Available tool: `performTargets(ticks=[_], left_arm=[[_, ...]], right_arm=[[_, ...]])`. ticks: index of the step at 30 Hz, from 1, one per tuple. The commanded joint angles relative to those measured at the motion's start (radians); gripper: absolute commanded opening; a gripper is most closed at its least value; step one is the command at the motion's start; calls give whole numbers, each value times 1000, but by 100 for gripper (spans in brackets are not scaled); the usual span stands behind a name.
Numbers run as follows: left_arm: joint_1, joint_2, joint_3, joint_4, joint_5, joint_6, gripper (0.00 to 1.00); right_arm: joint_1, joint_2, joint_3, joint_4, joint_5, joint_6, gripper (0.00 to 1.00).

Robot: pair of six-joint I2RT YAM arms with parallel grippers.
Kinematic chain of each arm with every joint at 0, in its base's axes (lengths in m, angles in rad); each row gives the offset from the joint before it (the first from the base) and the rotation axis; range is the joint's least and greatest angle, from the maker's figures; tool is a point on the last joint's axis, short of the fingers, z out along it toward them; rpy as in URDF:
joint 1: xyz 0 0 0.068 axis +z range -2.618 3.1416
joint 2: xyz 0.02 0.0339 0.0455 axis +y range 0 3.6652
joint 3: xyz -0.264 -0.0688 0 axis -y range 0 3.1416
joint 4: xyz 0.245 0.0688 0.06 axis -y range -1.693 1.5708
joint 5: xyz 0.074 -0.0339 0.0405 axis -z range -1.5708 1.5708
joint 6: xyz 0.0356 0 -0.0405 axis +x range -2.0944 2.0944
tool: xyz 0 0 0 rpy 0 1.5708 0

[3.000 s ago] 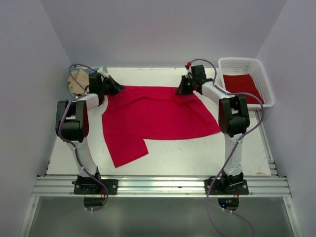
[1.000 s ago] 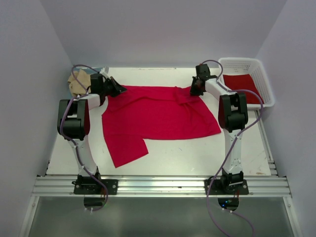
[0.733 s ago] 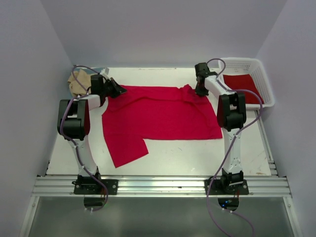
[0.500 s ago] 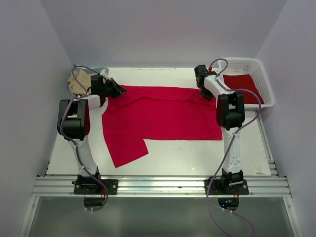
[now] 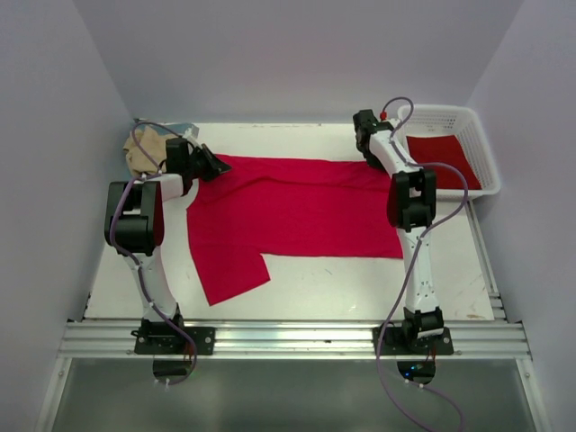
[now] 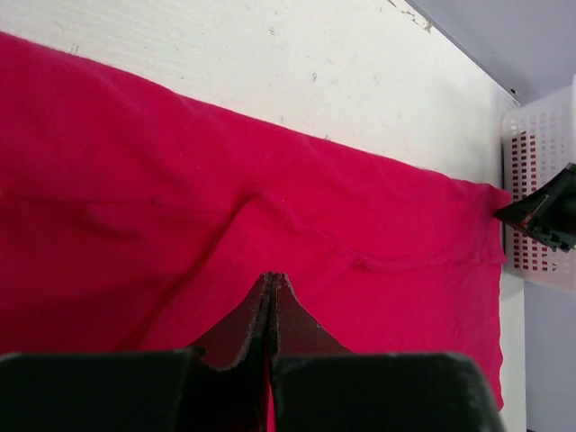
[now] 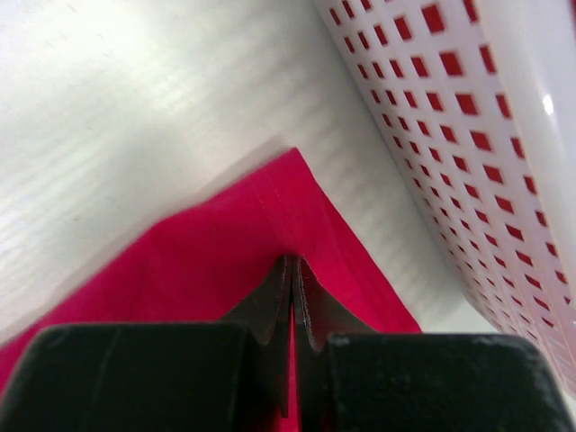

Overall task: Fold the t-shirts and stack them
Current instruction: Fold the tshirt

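Observation:
A bright red t-shirt lies spread across the table, its far edge straight between the two grippers. My left gripper is shut and empty above the shirt near its far left corner; the left wrist view shows its jaws shut over red cloth. My right gripper is shut and empty against the cloth by the far right corner next to the basket; the right wrist view shows its jaws touching the cloth by that corner. A tan shirt lies bunched at the far left with a blue-grey one behind it.
A white lattice basket at the far right holds another red shirt; its wall is close to my right gripper. One sleeve lies toward the near left. Bare table lies near the front.
My right gripper has swept the shirt's far right corner farther right and back toward the basket, straightening the far edge. The left gripper has held still.

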Motion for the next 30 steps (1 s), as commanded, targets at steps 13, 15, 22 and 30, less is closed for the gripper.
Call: performTargets(ticks=[13, 15, 22, 30], left_arm=[[9, -100, -82, 182, 28, 2, 0], [7, -117, -74, 161, -4, 24, 0], [-4, -6, 62, 22, -53, 68, 21], [-8, 122, 203, -22, -22, 64, 66]], right_arm=[[31, -544, -644, 771, -130, -210, 0], [62, -678, -729, 863, -165, -250, 0], [129, -666, -683, 644, -422, -212, 0], [287, -865, -1042, 750, -487, -150, 0]])
